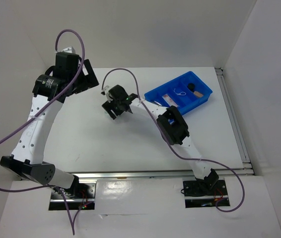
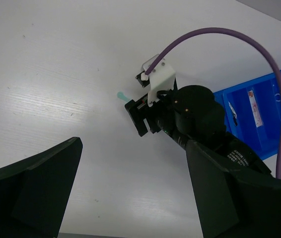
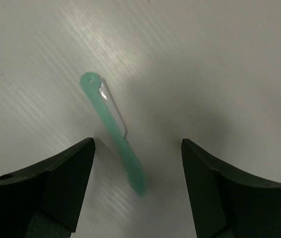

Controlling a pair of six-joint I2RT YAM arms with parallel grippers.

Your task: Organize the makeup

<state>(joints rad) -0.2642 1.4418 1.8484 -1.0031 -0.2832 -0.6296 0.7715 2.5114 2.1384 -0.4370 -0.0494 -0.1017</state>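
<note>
White walls close round a white table, with a blue bin sitting toward its far right corner. A few bits of makeup already lie in the bin's compartments, among them a tan cylinder; the rest are too small for me to name.

One green stick lies flat out on the table, a little left of the middle and apart from the bin. The right gripper hovers right over it, jaws spread wide and empty, a finger on either side of the stick's lower end and neither touching it. I'd say it is lined up that way so the fingers can drop and pinch the thin stick across its width.

The left gripper hangs high near the far left corner, released and holding nothing, angled toward the other arm, probably parked there to keep clear.

The stick looks like the last piece left outside the bin.
</note>
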